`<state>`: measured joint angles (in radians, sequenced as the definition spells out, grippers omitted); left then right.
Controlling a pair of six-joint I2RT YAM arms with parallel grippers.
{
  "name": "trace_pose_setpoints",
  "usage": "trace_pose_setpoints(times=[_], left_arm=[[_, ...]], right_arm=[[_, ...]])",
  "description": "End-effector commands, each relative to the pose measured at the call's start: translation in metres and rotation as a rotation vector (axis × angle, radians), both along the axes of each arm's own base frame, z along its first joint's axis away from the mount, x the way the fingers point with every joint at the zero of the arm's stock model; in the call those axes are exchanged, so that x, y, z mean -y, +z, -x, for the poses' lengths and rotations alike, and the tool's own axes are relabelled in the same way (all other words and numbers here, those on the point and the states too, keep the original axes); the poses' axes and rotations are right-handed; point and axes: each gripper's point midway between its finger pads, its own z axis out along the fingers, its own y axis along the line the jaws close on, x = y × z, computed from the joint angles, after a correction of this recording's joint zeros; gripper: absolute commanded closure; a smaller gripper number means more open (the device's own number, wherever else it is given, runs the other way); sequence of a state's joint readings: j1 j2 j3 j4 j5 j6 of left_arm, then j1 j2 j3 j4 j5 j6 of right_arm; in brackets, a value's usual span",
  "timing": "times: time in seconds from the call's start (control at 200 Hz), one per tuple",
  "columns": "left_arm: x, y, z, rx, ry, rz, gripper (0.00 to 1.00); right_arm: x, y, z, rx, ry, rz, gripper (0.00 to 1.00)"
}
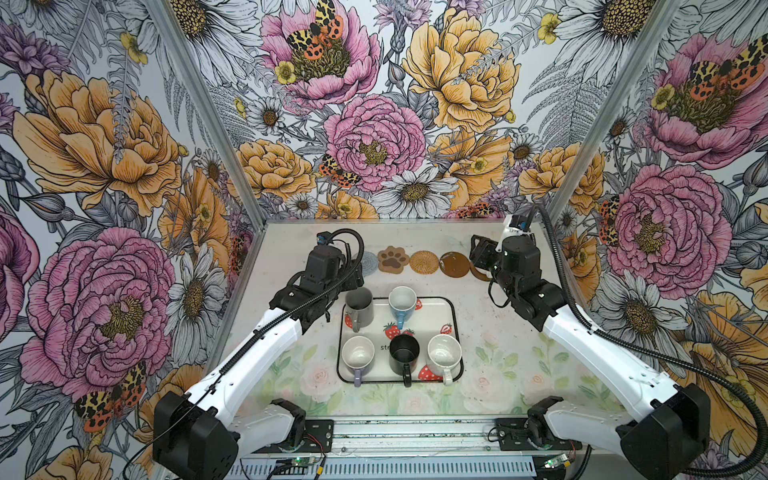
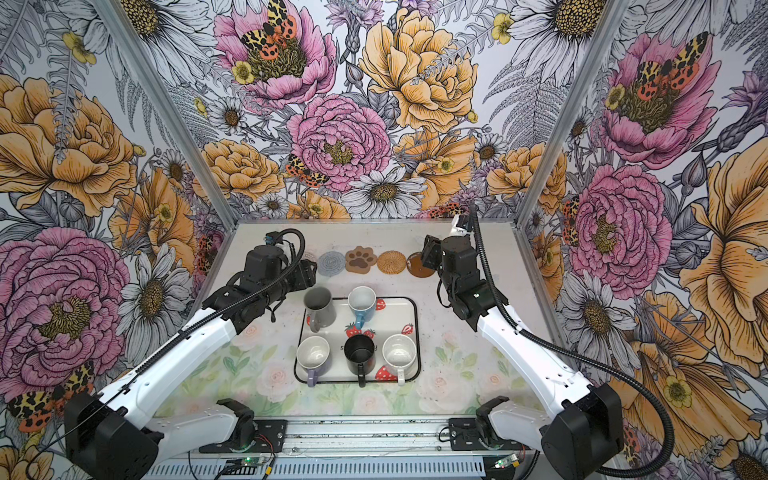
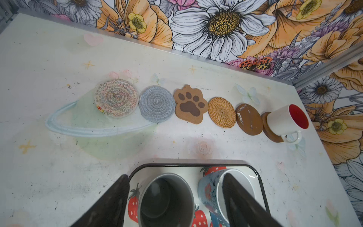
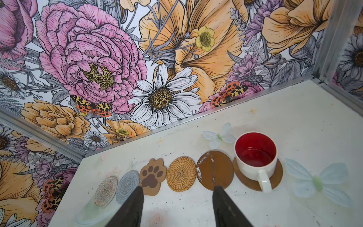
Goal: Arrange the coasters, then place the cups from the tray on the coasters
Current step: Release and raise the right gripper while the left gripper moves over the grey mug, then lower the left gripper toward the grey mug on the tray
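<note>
Left gripper [image 3: 174, 175] is spread wide with a finger either side of the tall grey mug [image 3: 167, 202]. Nothing is pinched yet, and the mug sits in the far left corner of the tray [image 3: 196, 164]. Right gripper [image 4: 177, 187] is open too and empty, hovering just short of the coasters [image 4: 180, 174] lined up along the back of the worktop.

Stuff that could go sideways: the left gripper's inner finger [image 3: 241, 202] looks lined up with the mouth of the light blue mug [image 3: 208, 194] right next door, so closing could nudge or tip that one. The grey mug is tall, so a pinch up high might let it swing or tilt. The coasters sit edge to edge, and the white mug with the red inside [image 4: 255, 157] is already on the end brown coaster [image 4: 247, 183], so a sloppy drop beside it might clip it.

Readable writing: just "str" on the tray, with the rest hidden behind the black mug [image 1: 403, 353]. No brands visible.
</note>
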<state>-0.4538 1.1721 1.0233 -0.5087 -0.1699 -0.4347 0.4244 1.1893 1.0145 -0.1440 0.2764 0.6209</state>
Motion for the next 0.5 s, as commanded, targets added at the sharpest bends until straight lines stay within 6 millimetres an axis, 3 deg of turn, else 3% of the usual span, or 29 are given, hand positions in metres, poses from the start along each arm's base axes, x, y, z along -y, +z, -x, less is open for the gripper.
trace_pose_setpoints(times=[0.0, 0.495], left_arm=[[-0.001, 0.011, 0.014, -0.02, -0.017, -0.05, 0.25], [-0.013, -0.009, 0.079, -0.181, -0.024, -0.174, 0.28]], right_arm=[[-0.002, 0.017, 0.004, 0.064, 0.014, -0.038, 0.41], [0.023, 0.007, 0.013, 0.074, -0.054, 0.019, 0.39]])
